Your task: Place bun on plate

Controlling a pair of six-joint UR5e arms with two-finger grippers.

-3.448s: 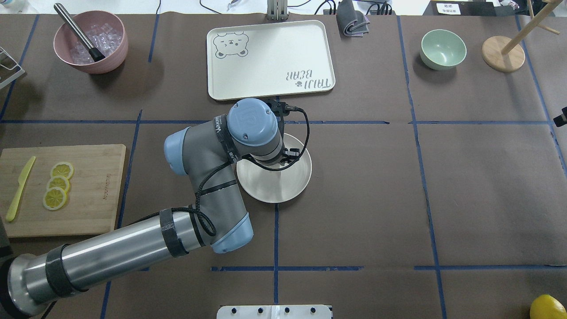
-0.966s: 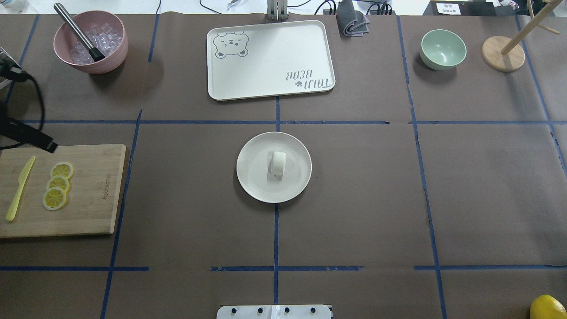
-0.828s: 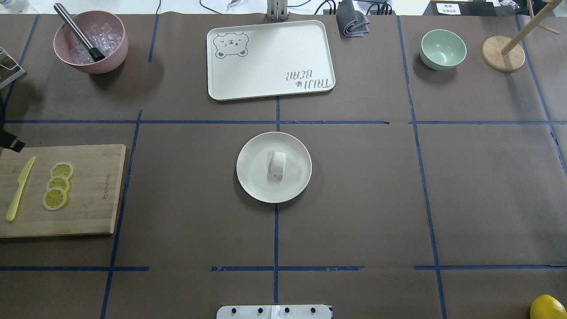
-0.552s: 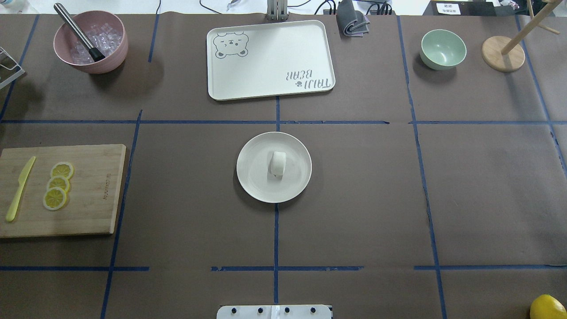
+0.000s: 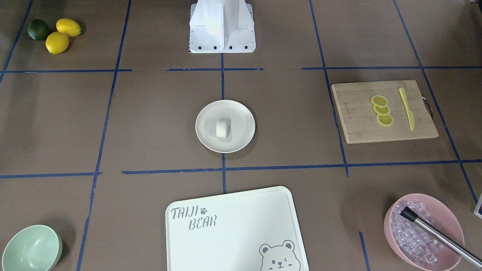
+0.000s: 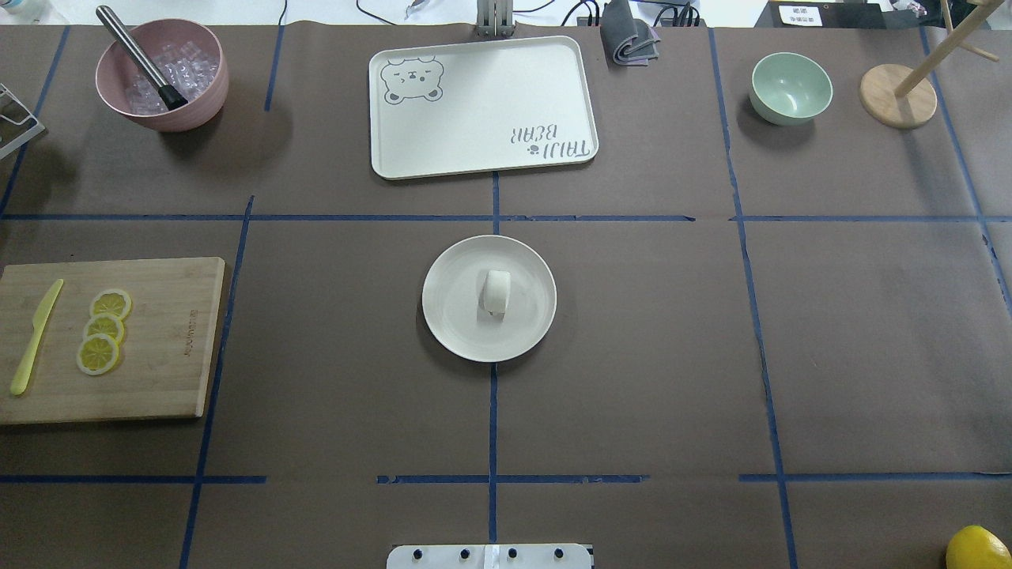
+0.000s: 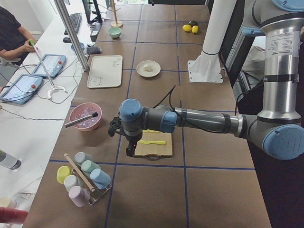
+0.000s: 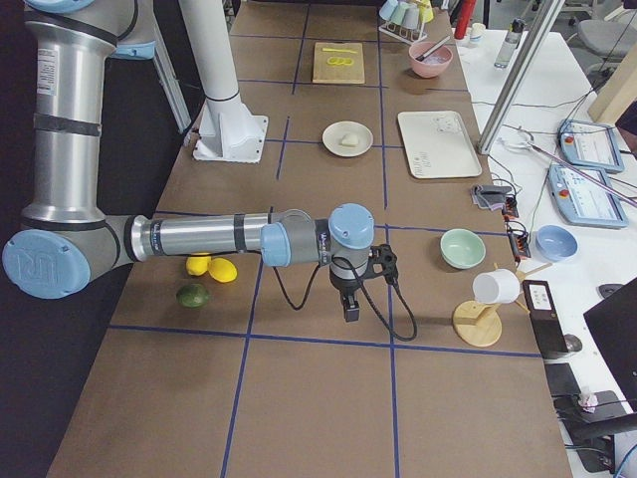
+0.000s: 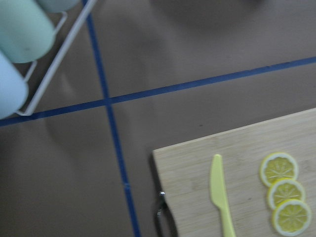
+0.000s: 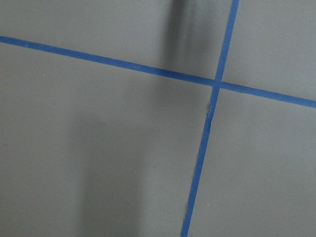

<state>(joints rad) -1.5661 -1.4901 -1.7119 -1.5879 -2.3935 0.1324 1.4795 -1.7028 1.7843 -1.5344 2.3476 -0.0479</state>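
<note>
**Count.** One bun (image 6: 496, 292), one plate (image 6: 451, 312), one bear-printed tray (image 6: 482, 111) and one mint-green bowl (image 6: 791, 87). One pink bowl (image 6: 162, 75) holds ice and one metal rod (image 6: 138, 55). One cutting board (image 6: 158, 356) carries three lemon slices (image 6: 105, 328) and one yellow knife (image 6: 33, 338). Two lemons (image 5: 57, 42) and one lime (image 5: 37, 29) lie at the near right corner of the table (image 6: 632, 356).

**Location.** The bun lies on the plate, close to its centre and clear of the rim. The plate sits midway between the table's left and right ends, on the robot's side of the tray, which lies at the middle of the far edge.

**Relative to grippers.** The left gripper (image 7: 129, 151) hangs over the table's left end, by the outer corner of the cutting board, well apart from the bun. The right gripper (image 8: 350, 310) hangs over the right end, between the lemons and a wooden stand (image 8: 478, 324), also well apart from the bun. Each shows in a side view only, so I cannot tell whether its fingers are spread or pressed together.

**Orientation.** The bun's long axis runs from the robot's edge of the table towards the far edge, across the tray's long side
</note>
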